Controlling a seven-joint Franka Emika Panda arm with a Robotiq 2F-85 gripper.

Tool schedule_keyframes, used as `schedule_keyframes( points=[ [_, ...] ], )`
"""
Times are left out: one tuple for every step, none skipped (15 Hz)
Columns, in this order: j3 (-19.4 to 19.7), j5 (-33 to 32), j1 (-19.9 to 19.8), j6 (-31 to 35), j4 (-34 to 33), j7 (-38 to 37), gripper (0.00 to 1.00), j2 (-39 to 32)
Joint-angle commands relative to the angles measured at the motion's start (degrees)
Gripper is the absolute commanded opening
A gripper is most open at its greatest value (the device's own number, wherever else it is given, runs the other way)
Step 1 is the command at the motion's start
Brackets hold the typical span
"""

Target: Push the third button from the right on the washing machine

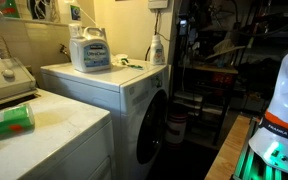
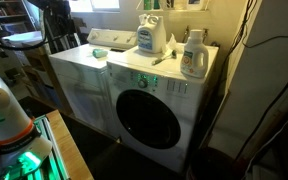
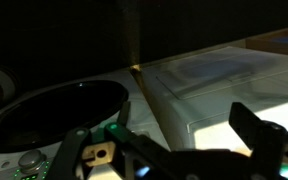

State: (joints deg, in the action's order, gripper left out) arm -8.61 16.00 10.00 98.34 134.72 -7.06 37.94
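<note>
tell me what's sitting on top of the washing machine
The washing machine carries a large blue-and-white detergent jug and a smaller white bottle. The part of the top behind them is covered from view.

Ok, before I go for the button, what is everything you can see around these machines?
white front-loading washing machine: one, white, centre, round dark porthole door in its front
large white-and-blue detergent jug: one, on the washing machine top
smaller white detergent bottle: one, on the same top, beside the jug
lower white flat-topped appliance: one, white, next to the washing machine
green bottle: one, lying on the lower appliance
white rounded robot arm housing: one, green glow beneath
black gripper: one, open, raised away from the porthole door
</note>
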Motion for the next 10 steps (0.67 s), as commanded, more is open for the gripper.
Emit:
schedule_keyframes(
  points=[
    [4.26,-7.05,-4.16,-0.49,2.85,6.78,1.0,1.11],
    [5.53,-9.9,-5.52,-0.63,3.35,8.38,1.0,0.67],
    [6.63,-12.38,-6.6,-0.3,3.8,10.04,1.0,0.19],
    [7.99,-14.38,-7.45,0.22,4.56,12.25,1.0,-0.51],
    [9.23,-16.46,-8.27,1.31,5.51,14.46,1.0,-1.25],
    [10.47,-18.2,-9.02,2.52,6.3,16.4,1.0,-2.08],
    [11.33,-20.79,-10.22,4.77,7.58,17.45,1.0,-2.94],
    [12.9,-23.02,-11.07,7.6,8.67,19.66,1.0,-4.17],
    [14.21,-24.78,-11.85,10.25,9.24,21.2,1.0,-5.52],
    [15.69,-26.02,-12.77,12.89,9.55,22.38,1.0,-7.12]
  ],
)
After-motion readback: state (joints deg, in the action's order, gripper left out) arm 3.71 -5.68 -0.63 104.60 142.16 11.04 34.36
